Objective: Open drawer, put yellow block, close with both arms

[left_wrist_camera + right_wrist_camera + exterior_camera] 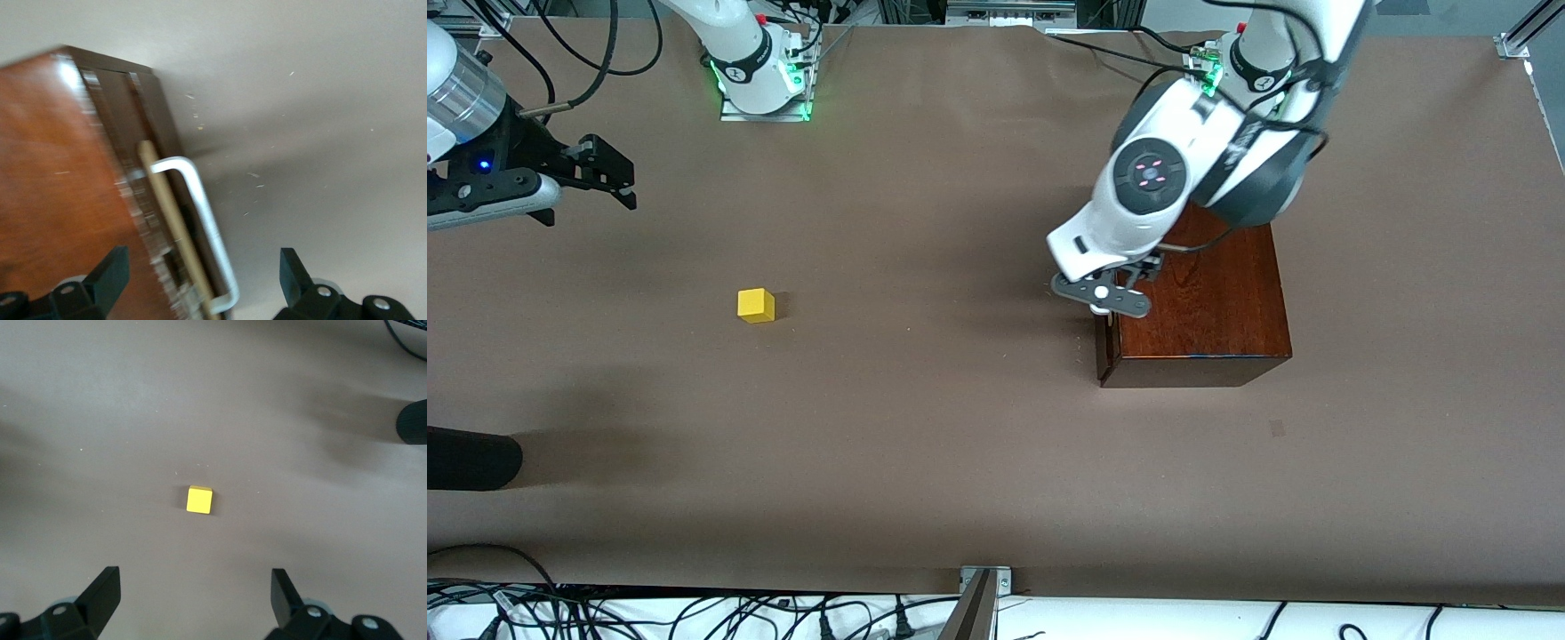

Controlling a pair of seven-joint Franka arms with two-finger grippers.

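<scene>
The left gripper (1104, 298) hangs spread wide over the drawer's white handle (200, 213), poised to grasp; the right gripper (609, 173), open and empty, waits upper-left above the yellow block (756, 305).

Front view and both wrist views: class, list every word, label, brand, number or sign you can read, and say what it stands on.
None can be read.
Wooden box, drawer, yellow block: no text shows.
Round marks near the arm bases: too small to read.
Left pincer, right pincer: no lettering shows.
</scene>
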